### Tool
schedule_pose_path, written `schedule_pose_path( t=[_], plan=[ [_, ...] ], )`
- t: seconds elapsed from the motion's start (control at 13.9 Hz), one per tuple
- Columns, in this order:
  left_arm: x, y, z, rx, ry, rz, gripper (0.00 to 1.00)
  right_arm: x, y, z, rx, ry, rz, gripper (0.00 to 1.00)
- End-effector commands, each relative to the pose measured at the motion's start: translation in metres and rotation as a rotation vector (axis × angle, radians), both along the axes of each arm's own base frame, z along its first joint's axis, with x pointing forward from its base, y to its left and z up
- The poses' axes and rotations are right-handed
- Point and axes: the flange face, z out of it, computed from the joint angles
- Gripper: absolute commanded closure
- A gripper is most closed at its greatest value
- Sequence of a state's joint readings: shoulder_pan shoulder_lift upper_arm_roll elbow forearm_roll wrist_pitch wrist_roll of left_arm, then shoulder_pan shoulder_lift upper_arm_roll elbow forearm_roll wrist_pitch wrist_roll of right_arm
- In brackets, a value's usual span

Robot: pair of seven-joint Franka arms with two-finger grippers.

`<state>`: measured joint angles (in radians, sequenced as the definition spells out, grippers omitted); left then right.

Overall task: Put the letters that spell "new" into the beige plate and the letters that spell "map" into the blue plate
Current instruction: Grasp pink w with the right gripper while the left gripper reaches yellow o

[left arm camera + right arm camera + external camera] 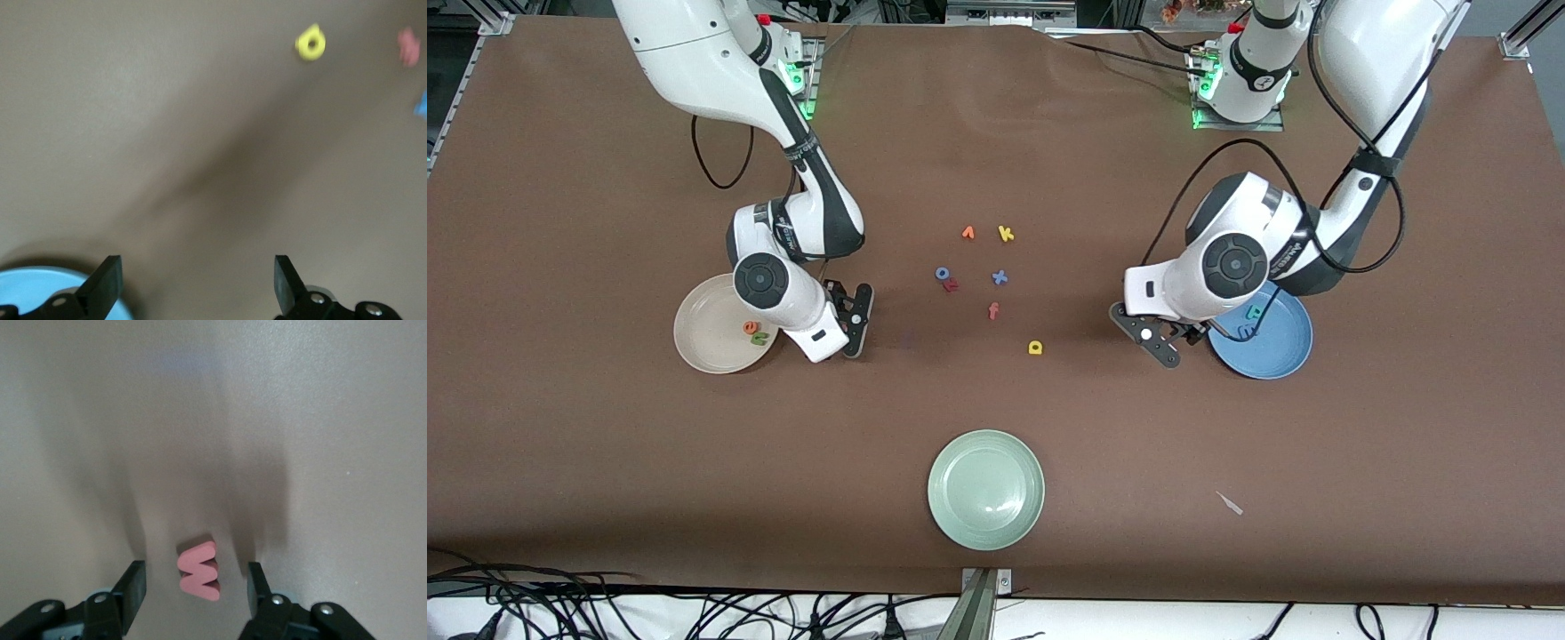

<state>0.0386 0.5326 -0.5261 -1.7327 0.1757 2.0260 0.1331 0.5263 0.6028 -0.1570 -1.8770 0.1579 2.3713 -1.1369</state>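
The beige plate (704,331) is holding the orange e (751,327) and green n (759,338). The pink w (199,571) is lying on the desk between the right claw's (193,587) half-open fingers, untouched. The blue plate (1279,354) is holding two letters. The yellow a (1035,348) is waiting on the desk, well apart from the wide-open left claw (197,280).

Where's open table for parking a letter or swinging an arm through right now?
Bare table lies between the pale green plate and the yellow a, and between the beige plate and the pale green plate. It is crowded in the middle, around the blue o, red f and yellow k.
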Motion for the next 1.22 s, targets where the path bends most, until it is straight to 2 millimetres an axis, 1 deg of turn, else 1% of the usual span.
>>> schedule_pose_path(
  t=[0.0,0.14,0.29,0.36,0.43,0.5,0.58,0.72,0.86,0.93,1.01,1.08,1.15],
  plan=[
    [0.007,-0.029,-0.006,-0.011,0.026,0.172,0.0,0.001,0.003,-0.003,0.007,-0.02,0.046,0.36],
    [0.008,-0.06,-0.012,-0.004,0.032,0.289,0.0,0.0,0.002,-0.007,0.006,-0.019,0.052,0.4],
    [0.005,-0.088,-0.022,0.008,0.034,0.401,0.0,0.001,0.005,-0.006,0.01,-0.026,0.077,0.48],
    [0.004,-0.098,-0.026,-0.006,0.02,0.445,0.0,0.002,0.005,-0.006,0.013,-0.032,0.092,0.55],
    [0.006,-0.105,-0.027,-0.032,-0.004,0.489,0.0,0.002,0.005,-0.005,0.013,-0.035,0.094,0.75],
    [0.004,-0.116,-0.029,-0.054,-0.022,0.524,0.0,0.001,0.006,-0.006,0.014,-0.035,0.094,0.83],
    [0.002,-0.125,-0.034,-0.071,-0.035,0.546,0.0,0.001,0.006,-0.007,0.012,-0.034,0.097,0.83],
    [0.006,-0.128,-0.052,-0.077,-0.089,0.528,0.0,0.001,0.008,-0.006,0.013,-0.035,0.1,0.85],
    [-0.004,-0.144,-0.072,-0.058,-0.135,0.478,0.0,0.001,0.007,-0.005,0.013,-0.034,0.095,0.97],
    [-0.008,-0.151,-0.078,-0.049,-0.153,0.455,0.0,0.002,0.009,-0.003,0.015,-0.033,0.087,1.0],
    [-0.01,-0.155,-0.082,-0.041,-0.173,0.452,0.0,0.006,0.009,0.003,0.022,-0.043,0.076,1.0],
    [-0.017,-0.163,-0.086,-0.029,-0.178,0.454,0.0,0.009,0.007,0.007,0.028,-0.05,0.07,1.0],
    [-0.022,-0.169,-0.091,-0.015,-0.185,0.463,0.0,0.012,0.002,0.012,0.025,-0.04,0.058,1.0]
  ],
)
